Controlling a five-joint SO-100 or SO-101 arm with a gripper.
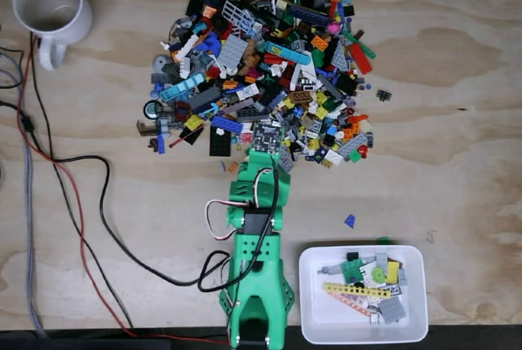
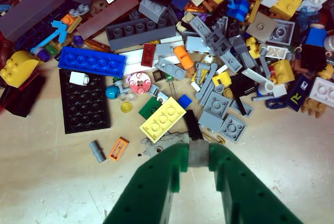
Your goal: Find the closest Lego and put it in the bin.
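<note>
Pale plywood (image 1: 457, 121) lay under everything, grained and scuffed. My pincer (image 2: 198, 153) sat at the near edge of the big Lego pile (image 1: 261, 48), its two green fingers (image 2: 156, 182) closed with nothing between the tips; the wrist view showed this plainly, while from the fixed view my own arm (image 1: 254, 260) hid the tips. Just ahead of the tips and a little left in the wrist view lay a yellow two-by-three brick (image 2: 162, 119), with a black bar (image 2: 192, 124) touching its right end and grey plates (image 2: 224, 119) beyond that. Further left sat a black studded plate (image 2: 83, 101) with a blue brick (image 2: 92, 61) along its top edge, and on bare wood near my left finger a small orange frame (image 2: 119, 149) and a grey pin (image 2: 96, 151).

The fixed view gave the wider table: the bin (image 1: 318, 317) stood behind and to the right of my pincer, beside my base, already holding several pieces. A white mug (image 1: 49, 7) stood far off to the left beyond the pile, and black and red cables (image 1: 81, 203) trailed across the wood on that side.
</note>
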